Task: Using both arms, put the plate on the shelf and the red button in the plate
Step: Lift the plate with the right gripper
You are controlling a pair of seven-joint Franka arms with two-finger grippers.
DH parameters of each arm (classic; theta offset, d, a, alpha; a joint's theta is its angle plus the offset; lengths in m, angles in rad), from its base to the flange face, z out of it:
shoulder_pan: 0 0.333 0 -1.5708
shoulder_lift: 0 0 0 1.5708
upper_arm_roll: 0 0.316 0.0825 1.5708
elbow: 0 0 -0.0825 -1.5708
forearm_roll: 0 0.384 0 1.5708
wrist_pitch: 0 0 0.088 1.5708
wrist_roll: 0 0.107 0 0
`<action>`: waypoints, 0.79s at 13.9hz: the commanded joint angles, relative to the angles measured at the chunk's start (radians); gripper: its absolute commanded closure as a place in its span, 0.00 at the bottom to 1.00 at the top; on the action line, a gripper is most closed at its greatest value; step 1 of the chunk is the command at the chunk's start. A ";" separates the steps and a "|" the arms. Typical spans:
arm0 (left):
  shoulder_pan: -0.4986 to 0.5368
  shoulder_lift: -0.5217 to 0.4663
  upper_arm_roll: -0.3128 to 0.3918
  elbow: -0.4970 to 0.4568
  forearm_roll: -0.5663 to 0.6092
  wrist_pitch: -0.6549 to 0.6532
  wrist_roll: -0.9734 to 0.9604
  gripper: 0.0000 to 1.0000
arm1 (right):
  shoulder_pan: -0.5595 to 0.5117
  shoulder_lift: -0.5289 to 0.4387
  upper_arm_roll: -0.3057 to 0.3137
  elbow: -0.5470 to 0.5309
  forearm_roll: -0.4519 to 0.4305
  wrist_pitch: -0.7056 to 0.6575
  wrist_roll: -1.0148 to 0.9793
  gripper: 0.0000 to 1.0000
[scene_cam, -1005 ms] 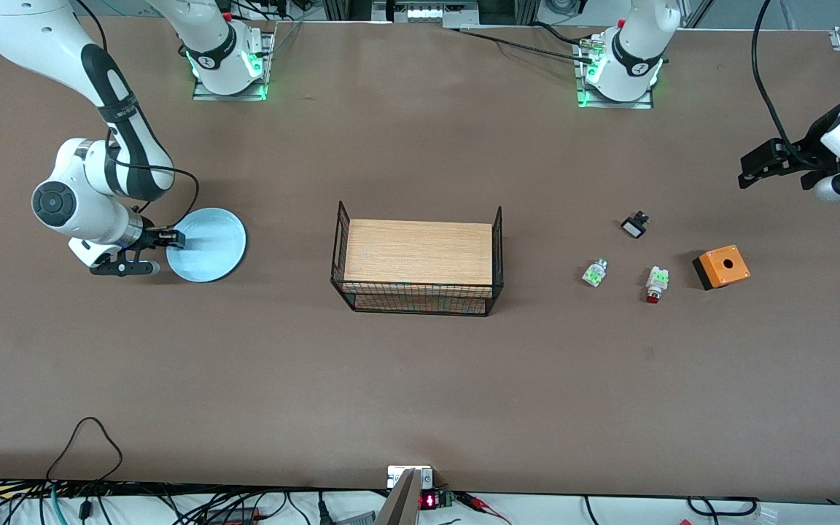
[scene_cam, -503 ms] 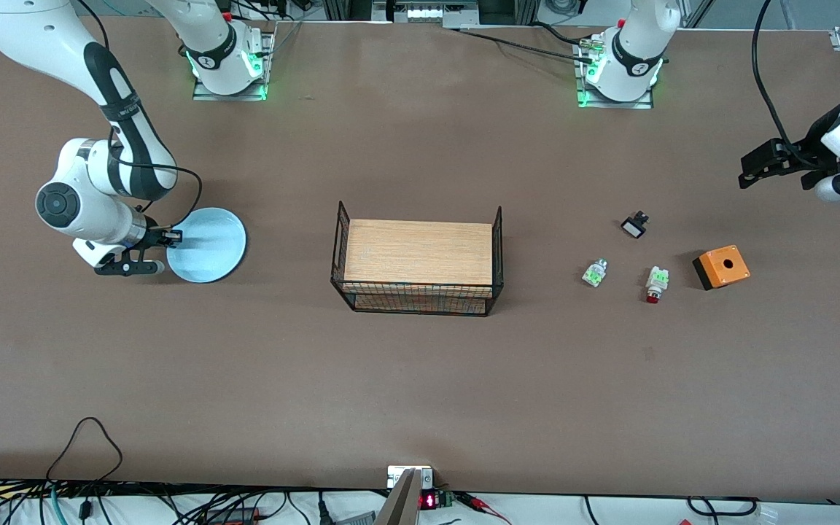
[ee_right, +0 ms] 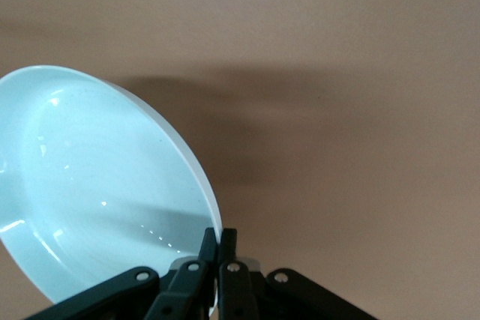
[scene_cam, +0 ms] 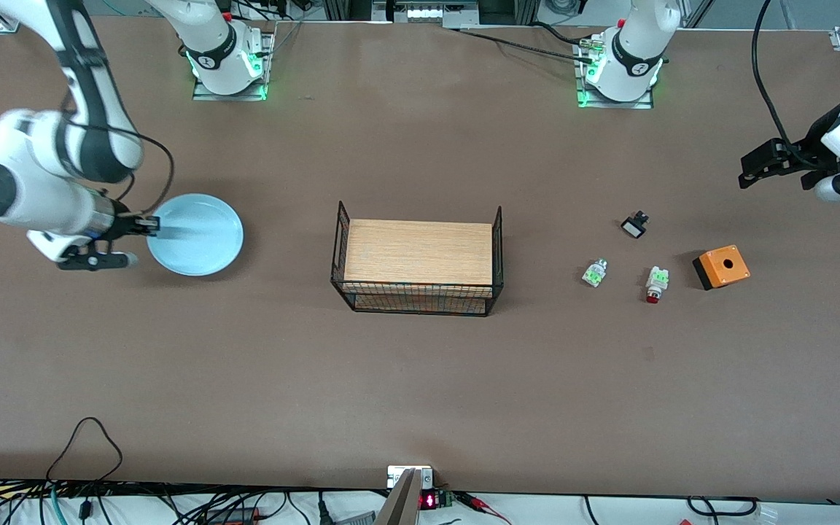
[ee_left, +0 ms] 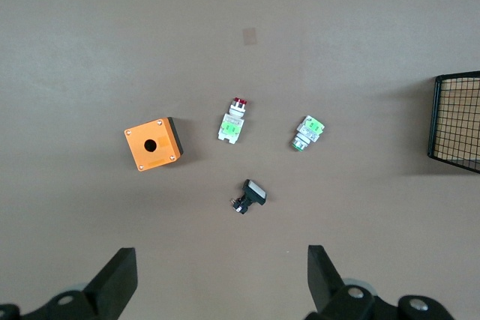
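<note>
Pale-blue plate (scene_cam: 197,235); red-capped white-green red button (scene_cam: 656,283); orange box (scene_cam: 721,267).

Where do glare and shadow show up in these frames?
Right wrist view: specular glints inside the plate, clamped at its rim by the right gripper, dark shadow on the table beside it. Front view: green glow at both arm bases. Left wrist view: even light, soft short shadows.

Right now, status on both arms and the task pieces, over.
Right gripper shut on plate rim, plate lifted off table. Left gripper open, waiting high over the button parts. Red button untouched beside orange box. Wire basket mid-table.
</note>
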 commanded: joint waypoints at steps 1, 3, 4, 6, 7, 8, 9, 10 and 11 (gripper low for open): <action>0.003 0.001 -0.003 0.015 0.013 -0.017 -0.004 0.00 | 0.001 -0.031 0.020 0.114 0.044 -0.162 0.046 1.00; 0.003 0.001 -0.004 0.015 0.014 -0.017 -0.004 0.00 | 0.004 -0.036 0.047 0.200 0.084 -0.267 0.140 1.00; 0.003 0.001 -0.006 0.015 0.014 -0.016 -0.004 0.00 | 0.004 -0.037 0.073 0.244 0.105 -0.319 0.202 1.00; 0.003 0.001 -0.007 0.015 0.014 -0.016 -0.004 0.00 | 0.006 -0.037 0.127 0.330 0.142 -0.414 0.369 1.00; 0.003 0.001 -0.007 0.015 0.014 -0.016 -0.004 0.00 | 0.006 -0.042 0.158 0.364 0.169 -0.449 0.458 1.00; 0.005 0.001 -0.007 0.015 0.014 -0.016 -0.004 0.00 | 0.006 -0.042 0.184 0.387 0.200 -0.468 0.540 1.00; 0.005 0.001 -0.006 0.015 0.014 -0.016 -0.004 0.00 | 0.006 -0.042 0.217 0.407 0.234 -0.476 0.636 1.00; 0.005 0.001 -0.006 0.015 0.014 -0.016 -0.004 0.00 | 0.006 -0.040 0.253 0.416 0.249 -0.476 0.713 1.00; 0.005 0.001 -0.006 0.015 0.014 -0.016 -0.004 0.00 | 0.007 -0.037 0.296 0.431 0.262 -0.467 0.797 1.00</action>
